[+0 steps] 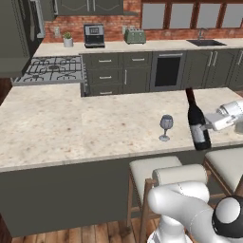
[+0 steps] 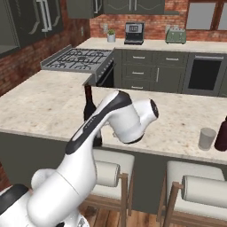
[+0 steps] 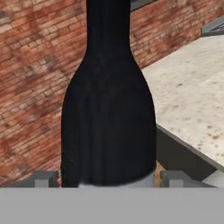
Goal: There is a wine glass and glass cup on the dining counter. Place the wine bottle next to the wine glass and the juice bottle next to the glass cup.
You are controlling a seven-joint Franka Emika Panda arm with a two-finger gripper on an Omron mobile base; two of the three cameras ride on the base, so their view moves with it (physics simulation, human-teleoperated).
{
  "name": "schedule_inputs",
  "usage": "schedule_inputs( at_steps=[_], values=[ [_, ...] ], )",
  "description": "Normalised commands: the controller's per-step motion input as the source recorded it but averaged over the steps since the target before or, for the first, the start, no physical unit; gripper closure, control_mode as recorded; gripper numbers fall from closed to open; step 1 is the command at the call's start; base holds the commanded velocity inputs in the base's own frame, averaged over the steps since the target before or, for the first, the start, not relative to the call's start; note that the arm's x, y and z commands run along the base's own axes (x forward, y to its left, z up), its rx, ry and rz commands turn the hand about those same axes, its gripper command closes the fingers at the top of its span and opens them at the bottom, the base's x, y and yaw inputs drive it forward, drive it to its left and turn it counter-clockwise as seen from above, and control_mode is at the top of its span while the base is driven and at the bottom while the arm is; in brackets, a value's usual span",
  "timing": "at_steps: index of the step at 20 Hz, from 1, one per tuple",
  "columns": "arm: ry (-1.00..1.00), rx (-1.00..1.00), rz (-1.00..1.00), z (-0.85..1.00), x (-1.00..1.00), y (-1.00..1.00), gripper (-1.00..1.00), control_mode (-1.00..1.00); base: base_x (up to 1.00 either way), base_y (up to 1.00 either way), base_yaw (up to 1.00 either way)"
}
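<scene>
Gripper (image 1: 210, 124) closed on the wine bottle (image 1: 196, 122) at label height, one finger (image 3: 43, 178) on each side of the body. Bottle tilted in the air over the counter's front edge, just beside the wine glass (image 1: 165, 127), not touching. Glass cup (image 2: 206, 138) and juice bottle (image 2: 221, 133) stand side by side, well apart from the gripper.

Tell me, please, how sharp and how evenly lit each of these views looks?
Left base view: soft, even light, faint shadow under the wine glass. Right base view: soft, the arm hides most of the wine bottle. Hand view: the bottle looms near-black, surface detail lost, bricks coarse.
</scene>
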Motion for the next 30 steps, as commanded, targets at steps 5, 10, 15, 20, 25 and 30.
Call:
schedule_inputs(
  at_steps=[5,10,15,20,25,30],
  values=[
    [-0.19,-0.03,-0.11,0.00,0.05,-0.42,1.00,-1.00,0.00,0.00,0.00],
    [-0.23,-0.01,-0.08,0.00,0.11,-0.34,1.00,-1.00,0.00,0.00,0.00],
    [-0.22,-0.02,-0.07,-0.06,0.37,-0.15,1.00,-1.00,0.00,0.00,0.00],
    [-0.11,0.00,-0.02,-0.04,0.30,-0.18,1.00,-1.00,0.00,0.00,0.00],
    [0.00,0.00,0.00,-0.07,0.28,-0.26,1.00,-1.00,0.00,0.00,0.00],
    [0.03,0.00,0.00,-0.10,0.29,-0.25,1.00,-1.00,0.00,0.00,0.00]
  ],
)
